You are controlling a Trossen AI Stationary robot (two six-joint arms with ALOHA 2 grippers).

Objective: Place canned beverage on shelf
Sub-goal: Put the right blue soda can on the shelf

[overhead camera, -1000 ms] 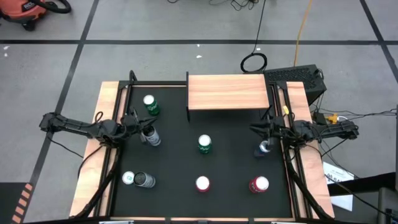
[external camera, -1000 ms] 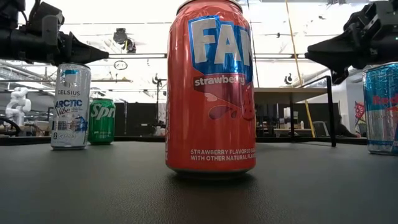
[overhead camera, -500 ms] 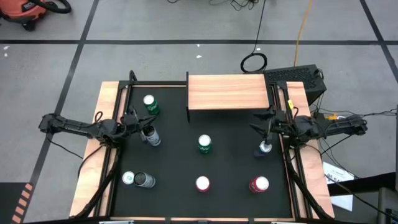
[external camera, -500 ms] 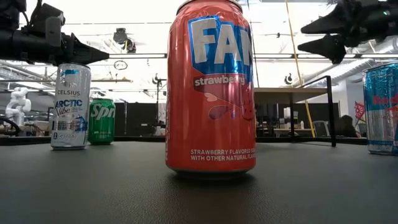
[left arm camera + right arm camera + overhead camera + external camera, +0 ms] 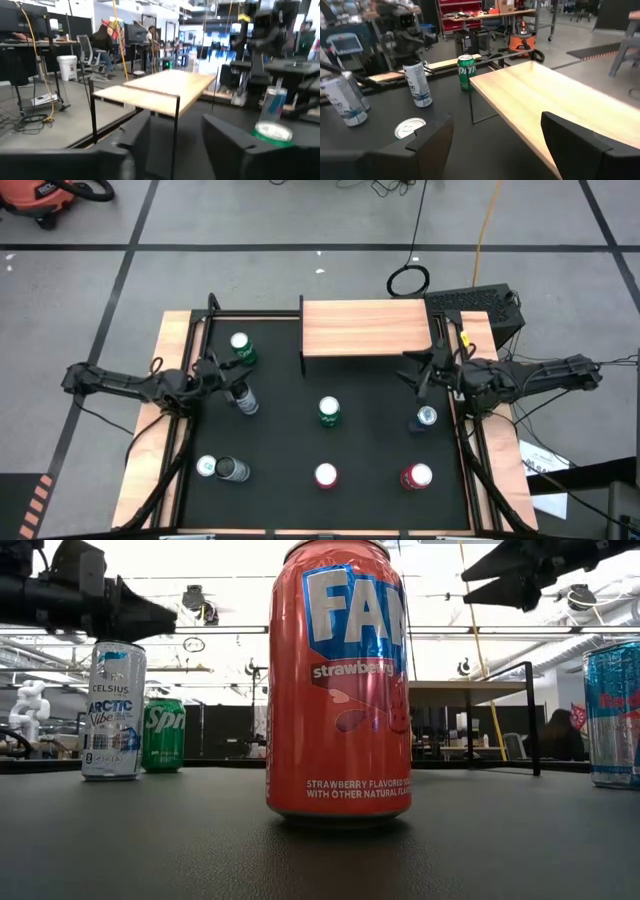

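Black tabletop (image 5: 370, 450) is carrying the empty wooden shelf (image 5: 367, 328) at its back and upright cans (image 5: 328, 411) spaced apart for grasping. Right gripper (image 5: 412, 377) is hovering wide open beside the shelf; left gripper (image 5: 210, 370), open too, is waiting over a silver can (image 5: 241, 397).

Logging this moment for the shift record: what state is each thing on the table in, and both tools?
shelf: upright, top bare
Sprite can: upright on table
Celsius can: upright, beneath left tool
Fanta can: upright
blue can: upright, not held
left tool: open, empty
right tool: open, empty, raised beside the shelf
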